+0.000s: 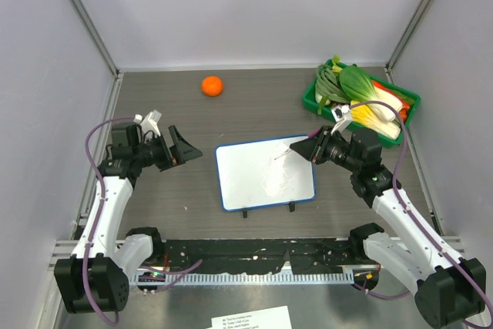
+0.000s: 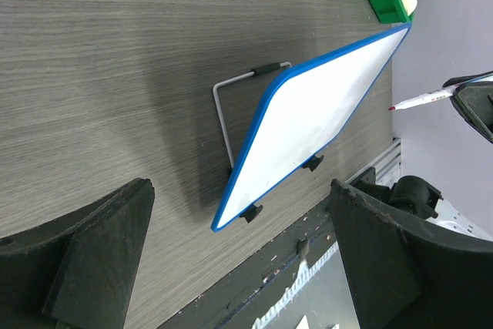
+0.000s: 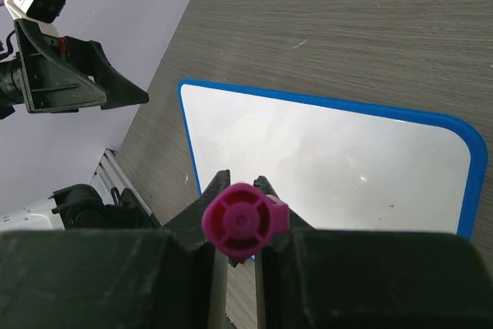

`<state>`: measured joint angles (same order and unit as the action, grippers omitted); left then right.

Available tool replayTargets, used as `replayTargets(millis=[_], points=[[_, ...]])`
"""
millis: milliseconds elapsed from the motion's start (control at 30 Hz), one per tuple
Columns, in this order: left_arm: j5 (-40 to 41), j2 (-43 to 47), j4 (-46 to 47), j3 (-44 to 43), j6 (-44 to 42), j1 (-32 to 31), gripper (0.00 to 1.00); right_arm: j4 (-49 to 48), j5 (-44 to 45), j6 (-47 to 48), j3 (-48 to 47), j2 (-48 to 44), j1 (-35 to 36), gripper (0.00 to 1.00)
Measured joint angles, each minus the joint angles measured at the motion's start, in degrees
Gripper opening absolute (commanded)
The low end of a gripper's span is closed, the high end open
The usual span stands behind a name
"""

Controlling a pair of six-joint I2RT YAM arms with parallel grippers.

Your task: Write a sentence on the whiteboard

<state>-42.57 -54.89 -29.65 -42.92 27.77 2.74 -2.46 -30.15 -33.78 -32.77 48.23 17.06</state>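
The whiteboard [image 1: 262, 176], white with a thin blue frame and black feet, stands tilted on the table between the arms. Its face [image 3: 331, 152] is blank; no sentence shows on it. My right gripper [image 1: 314, 148] is shut on a marker [image 1: 286, 152] with a magenta end [image 3: 243, 221]. The marker points toward the board's upper right part. In the left wrist view the marker's [image 2: 420, 100] red tip hangs a little off the whiteboard [image 2: 308, 121]. My left gripper [image 1: 185, 148] hovers left of the board, open and holding nothing.
An orange [image 1: 212, 85] lies at the back. A green tray [image 1: 310, 96] with vegetables stands at the back right, close behind my right gripper. A wire stand [image 2: 231, 105] props the board up. Enclosure walls close in both sides.
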Motion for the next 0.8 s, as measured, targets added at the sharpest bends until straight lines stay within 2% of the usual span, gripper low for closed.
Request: replayTargets(millis=[800], points=[[-1.3, 0.3, 0.7, 0.5, 0.2, 0.0, 1.0, -0.1, 0.0, -0.3, 0.0, -0.7, 0.0, 0.01]])
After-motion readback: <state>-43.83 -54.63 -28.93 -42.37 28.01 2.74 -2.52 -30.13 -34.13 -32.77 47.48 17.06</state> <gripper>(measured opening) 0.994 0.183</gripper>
